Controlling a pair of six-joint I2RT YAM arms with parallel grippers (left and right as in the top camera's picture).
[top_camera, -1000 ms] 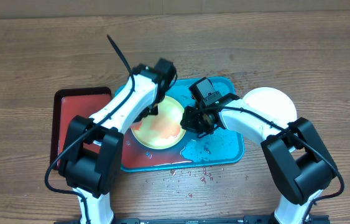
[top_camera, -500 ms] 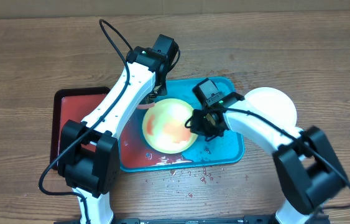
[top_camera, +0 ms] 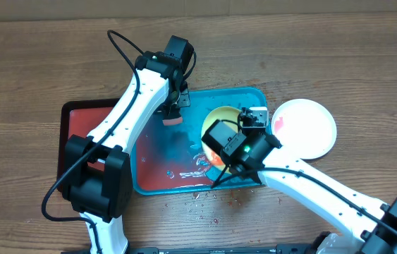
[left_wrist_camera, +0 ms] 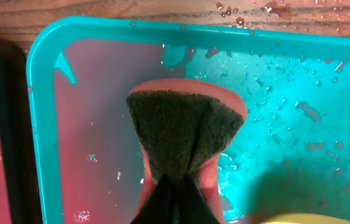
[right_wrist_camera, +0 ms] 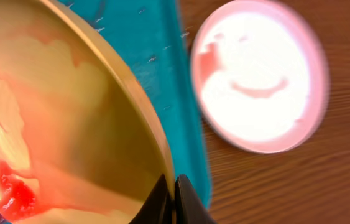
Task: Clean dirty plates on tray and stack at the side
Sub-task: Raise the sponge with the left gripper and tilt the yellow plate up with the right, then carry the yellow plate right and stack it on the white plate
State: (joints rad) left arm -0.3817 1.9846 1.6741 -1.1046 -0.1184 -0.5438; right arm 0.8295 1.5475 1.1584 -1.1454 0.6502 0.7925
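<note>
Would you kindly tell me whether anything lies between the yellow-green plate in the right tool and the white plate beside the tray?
Yes. Only the tray's raised rim lies between the yellow-green plate, gripped at its edge by the right tool, and the white plate.

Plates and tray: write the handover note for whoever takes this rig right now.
Left pincer: shut on the sponge, above the blue tray.
Right pincer: shut on the rim of the yellow-green plate, which is tilted over the tray with red sauce on it.
White plate: on the table right of the tray, red smear on it.
Done: nothing visibly clean or stacked.
Left: wipe both plates and stack them beside the tray. No third plate in view.
</note>
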